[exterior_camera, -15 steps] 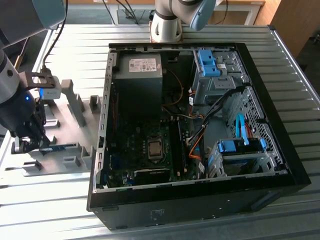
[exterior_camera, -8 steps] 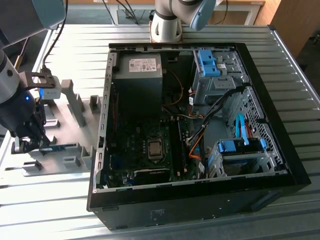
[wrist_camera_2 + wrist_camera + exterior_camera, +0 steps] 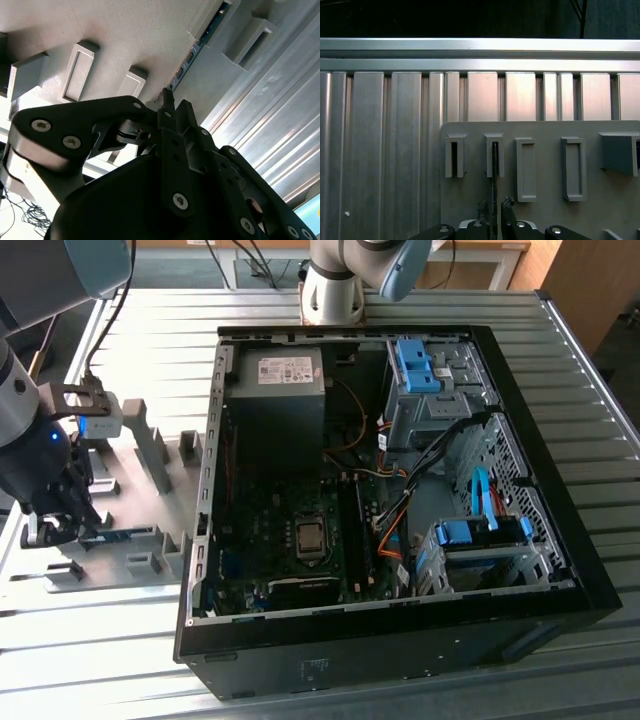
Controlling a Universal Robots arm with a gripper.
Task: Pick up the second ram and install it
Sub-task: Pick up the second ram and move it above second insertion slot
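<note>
The second ram (image 3: 125,536) is a slim blue stick standing on edge in a slot of the grey holder tray (image 3: 150,485), to the exterior view's left of the open computer case (image 3: 400,635). My gripper (image 3: 62,530) is down at the tray's near end. In the first wrist view the ram (image 3: 495,170) shows edge-on, running out from between the two fingers; my gripper (image 3: 495,207) is open, straddling it with a thin gap on each side. In the second wrist view the ram (image 3: 200,47) leads away from my gripper (image 3: 176,105) along the tray (image 3: 125,30).
Inside the case lie the motherboard (image 3: 300,540), a power supply (image 3: 280,390), orange cables and light-blue drive brackets (image 3: 415,365). The tray (image 3: 545,130) has several raised slot blocks. The arm's base (image 3: 335,290) stands behind the case on the slatted metal table (image 3: 150,340).
</note>
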